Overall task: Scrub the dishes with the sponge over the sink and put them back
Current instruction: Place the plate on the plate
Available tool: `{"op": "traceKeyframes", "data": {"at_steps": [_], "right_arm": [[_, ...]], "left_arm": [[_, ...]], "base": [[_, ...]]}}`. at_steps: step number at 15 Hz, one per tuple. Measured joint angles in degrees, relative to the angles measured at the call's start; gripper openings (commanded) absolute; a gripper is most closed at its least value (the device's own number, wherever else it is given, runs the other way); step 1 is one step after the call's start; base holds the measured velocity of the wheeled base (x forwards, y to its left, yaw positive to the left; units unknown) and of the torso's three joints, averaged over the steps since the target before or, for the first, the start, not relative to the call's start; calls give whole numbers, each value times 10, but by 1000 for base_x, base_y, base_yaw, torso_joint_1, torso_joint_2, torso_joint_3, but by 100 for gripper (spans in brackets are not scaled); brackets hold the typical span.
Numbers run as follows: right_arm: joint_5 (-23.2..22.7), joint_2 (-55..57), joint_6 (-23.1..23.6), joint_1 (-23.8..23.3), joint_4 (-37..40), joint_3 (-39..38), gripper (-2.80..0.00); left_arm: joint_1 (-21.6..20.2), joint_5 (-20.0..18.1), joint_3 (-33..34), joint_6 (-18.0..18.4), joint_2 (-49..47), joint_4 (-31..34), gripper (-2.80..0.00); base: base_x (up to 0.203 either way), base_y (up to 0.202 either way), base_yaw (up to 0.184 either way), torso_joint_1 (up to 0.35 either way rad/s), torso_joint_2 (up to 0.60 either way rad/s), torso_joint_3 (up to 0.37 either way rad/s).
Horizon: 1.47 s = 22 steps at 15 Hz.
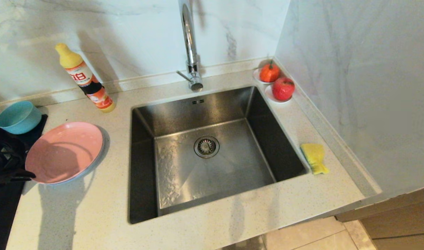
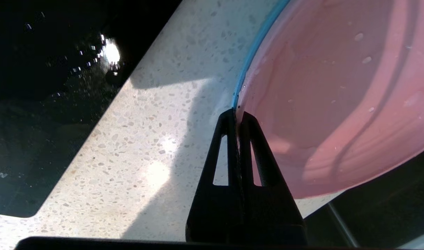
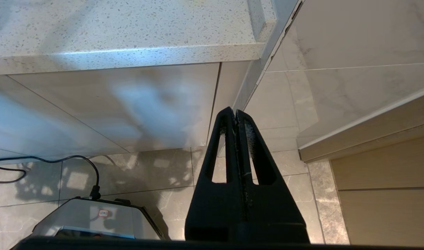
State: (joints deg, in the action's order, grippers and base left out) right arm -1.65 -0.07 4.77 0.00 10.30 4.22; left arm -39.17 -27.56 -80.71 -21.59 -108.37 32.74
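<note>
Head view, left claw [image 1: 31, 174] at pink plate [image 1: 64, 151] rim, arm cropped

Plates [image 1: 64, 152] left of sink [image 1: 212, 152]; bowl [image 1: 18, 117] far left; sponge [image 1: 314, 158] right; bottle [image 1: 85, 78] far-left behind.

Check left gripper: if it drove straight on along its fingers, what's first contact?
Nothing ahead to meet: the left gripper is already shut on the rim of the shallow pink round plate.

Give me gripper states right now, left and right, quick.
Left gripper: shut on the pink plate rim, beside the sink.
Right gripper: shut, empty, parked above countertop height.
</note>
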Motion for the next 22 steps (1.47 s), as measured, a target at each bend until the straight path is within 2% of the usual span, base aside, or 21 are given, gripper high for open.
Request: {"op": "traceKeyframes", "data": {"at_steps": [5, 11, 17, 18, 22], "right_arm": [[0, 0, 0, 0, 0, 0, -280], [0, 0, 0, 0, 0, 0, -280], [0, 0, 0, 0, 0, 0, -280], [0, 0, 0, 0, 0, 0, -280], [0, 0, 0, 0, 0, 0, -280]], "left_arm": [[-6, 4, -1, 2, -5, 0, -280], [-11, 6, -35, 1, -6, 23, -280], [-10, 5, -31, 4, -13, 24, -280], [-10, 5, -31, 5, -14, 23, 0], [-11, 6, -35, -1, -15, 25, 0]], "base": [[0, 0, 0, 0, 0, 0], [0, 0, 0, 0, 0, 0], [0, 0, 0, 0, 0, 0], [0, 0, 0, 0, 0, 0], [0, 0, 0, 0, 0, 0]]}}
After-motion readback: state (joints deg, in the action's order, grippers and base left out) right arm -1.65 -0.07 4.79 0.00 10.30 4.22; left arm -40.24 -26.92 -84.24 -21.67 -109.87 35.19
